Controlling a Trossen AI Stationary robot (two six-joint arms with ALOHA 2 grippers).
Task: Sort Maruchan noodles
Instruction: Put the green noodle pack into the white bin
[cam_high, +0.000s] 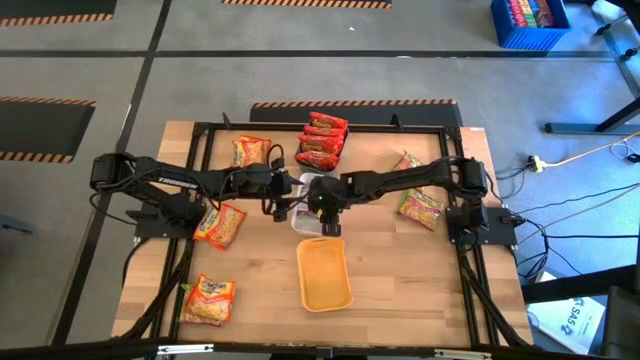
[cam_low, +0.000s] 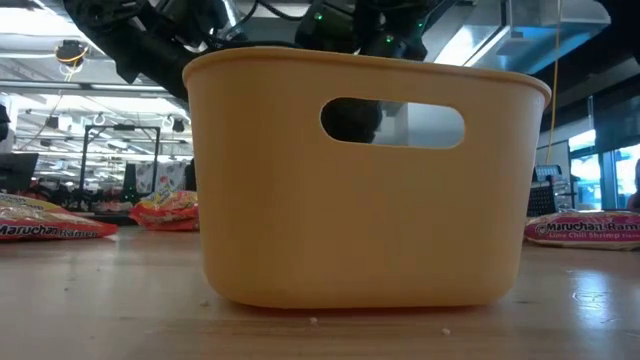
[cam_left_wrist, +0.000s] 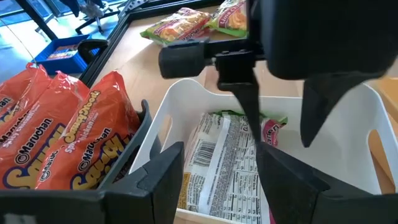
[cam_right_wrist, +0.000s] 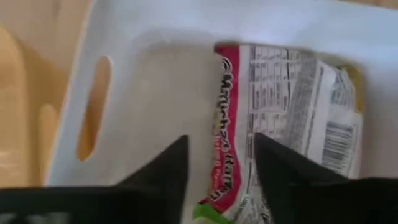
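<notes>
High view, near edge first: one orange-yellow Maruchan packet lies at the table's front left, the empty orange-yellow tray in front of centre. Just behind it, the right gripper hangs over the white tray, fingers apart and holding nothing; a back-side-up packet lies flat inside. The left gripper hovers beside that tray, fingers apart, empty. Farther back, red packets are stacked; others lie to either side.

Both grippers mid-table, jaws apart.
</notes>
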